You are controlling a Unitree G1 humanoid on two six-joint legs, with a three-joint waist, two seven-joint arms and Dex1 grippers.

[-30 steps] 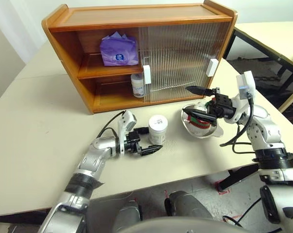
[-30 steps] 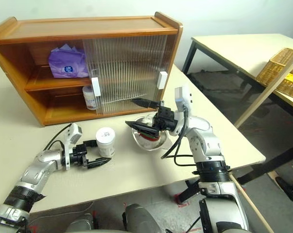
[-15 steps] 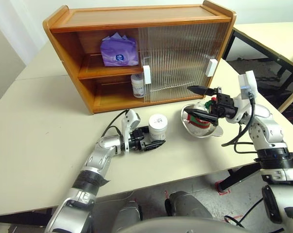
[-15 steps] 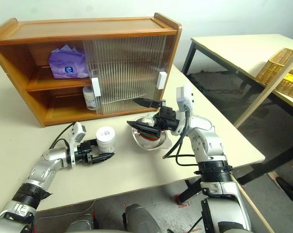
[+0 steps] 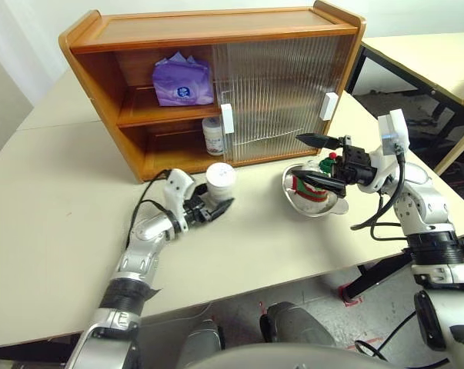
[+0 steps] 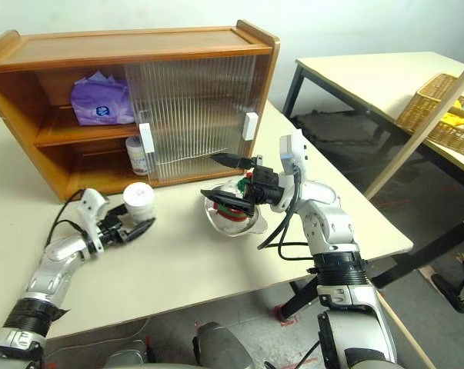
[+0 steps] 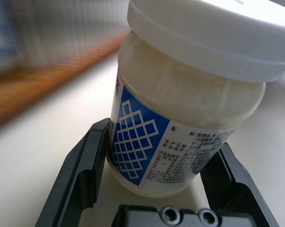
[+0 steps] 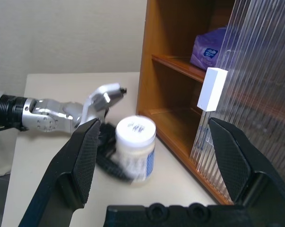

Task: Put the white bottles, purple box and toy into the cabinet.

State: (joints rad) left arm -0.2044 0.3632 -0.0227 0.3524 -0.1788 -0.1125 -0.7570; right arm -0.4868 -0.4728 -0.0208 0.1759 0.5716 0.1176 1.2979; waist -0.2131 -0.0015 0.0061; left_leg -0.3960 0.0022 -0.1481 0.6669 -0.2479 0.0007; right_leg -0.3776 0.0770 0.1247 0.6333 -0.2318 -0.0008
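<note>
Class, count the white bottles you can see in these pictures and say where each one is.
2. One white bottle sits between the left gripper's fingers on the table; the other stands on the cabinet's lower shelf. More could hide behind the doors.

My cabinet (image 5: 216,31) stands on the table (image 5: 55,223) across the upper middle of the head view, its open half toward the frame's left and both sliding doors (image 5: 278,96) covering its right half. In the open half, the purple box (image 5: 184,79) sits on the upper shelf, and one bottle (image 5: 212,136) stands on the lower shelf directly below it, beside the door edge. In front of the cabinet, near the frame's centre, my left gripper (image 5: 215,207) has its fingers on either side of the second bottle (image 5: 220,181). Right of that, the bowl (image 5: 315,196) holds the toy (image 5: 318,178), with my right gripper (image 5: 312,161) above it. A second table (image 6: 370,81) stands at the upper right.
</note>
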